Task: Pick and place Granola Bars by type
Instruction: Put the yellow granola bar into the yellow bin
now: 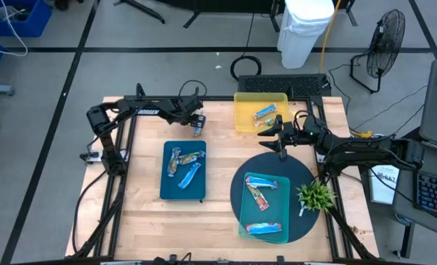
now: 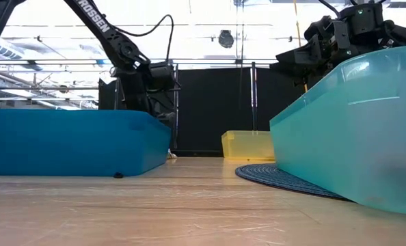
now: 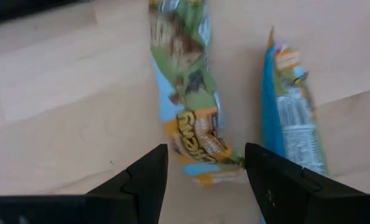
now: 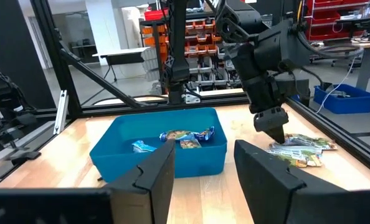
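Note:
Two granola bars lie flat on the bare wood near the far edge: a mottled green-brown one [image 3: 191, 93] and a blue-and-white one [image 3: 291, 106]. My left gripper [image 3: 203, 180] hovers open just above them [image 1: 196, 125], its fingers standing either side of the green bar's near end without touching it. From the right wrist view it hangs [image 4: 271, 124] over the two bars [image 4: 297, 149]. My right gripper [image 1: 281, 140] is open and empty, between the yellow tray and the round mat. More bars lie in the blue tray [image 1: 189, 175], yellow tray [image 1: 266, 112] and teal tray [image 1: 265, 228].
The blue tray [image 1: 167, 193] sits left of centre and the yellow tray [image 1: 240, 99] at the far edge. The teal tray [image 1: 281, 180] rests on a dark round mat [image 1: 237, 195]. A small green plant [image 1: 315, 196] stands at the mat's right. Bare wood lies along the near-left.

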{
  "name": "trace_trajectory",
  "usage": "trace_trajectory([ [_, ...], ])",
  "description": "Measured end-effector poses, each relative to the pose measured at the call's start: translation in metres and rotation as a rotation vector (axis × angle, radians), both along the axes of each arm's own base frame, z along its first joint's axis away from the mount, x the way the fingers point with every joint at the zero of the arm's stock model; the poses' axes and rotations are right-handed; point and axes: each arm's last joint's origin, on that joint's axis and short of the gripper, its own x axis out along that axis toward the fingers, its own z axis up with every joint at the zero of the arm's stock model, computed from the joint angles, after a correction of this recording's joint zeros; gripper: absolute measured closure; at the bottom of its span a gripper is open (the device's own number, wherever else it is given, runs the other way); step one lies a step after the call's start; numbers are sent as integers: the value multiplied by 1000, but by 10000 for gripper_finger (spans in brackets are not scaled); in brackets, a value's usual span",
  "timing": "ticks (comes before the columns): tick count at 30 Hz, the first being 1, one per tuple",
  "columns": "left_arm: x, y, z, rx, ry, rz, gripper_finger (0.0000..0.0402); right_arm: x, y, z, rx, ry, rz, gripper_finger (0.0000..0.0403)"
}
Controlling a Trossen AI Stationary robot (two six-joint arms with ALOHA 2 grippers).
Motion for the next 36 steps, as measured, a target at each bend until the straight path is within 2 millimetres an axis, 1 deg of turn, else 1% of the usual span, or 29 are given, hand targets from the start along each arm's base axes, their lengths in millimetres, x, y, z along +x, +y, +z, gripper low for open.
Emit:
trace_trajectory([
  [6,5,2,-20,-28,33,-24,186,0,0,0,6,-2,1,248],
  [9,5,3,-23,-26,50,-50,195,1,2,0,9,-2,10,248],
  [11,6,2,-23,-19,58,-65,217,1,3,0,9,-1,18,248],
  [14,5,-1,-16,-11,48,-83,277,2,5,0,9,-1,26,248],
  [17,7,-5,-4,18,20,-125,360,2,5,0,9,0,26,248],
  [18,8,-6,0,33,9,-138,379,2,5,0,9,0,25,248],
  [19,8,-7,4,48,7,-143,387,2,5,0,9,0,26,248],
  [21,7,-10,10,94,32,-156,389,2,5,0,10,1,27,248],
  [24,7,-19,29,179,38,-177,395,2,5,-1,14,9,14,248],
  [27,7,-30,46,244,39,-247,397,2,5,-2,18,19,3,248],
  [31,12,-51,71,359,24,-377,398,2,5,-2,19,21,2,248],
  [36,27,-83,88,524,-2,-557,399,2,5,-2,19,21,2,248],
])
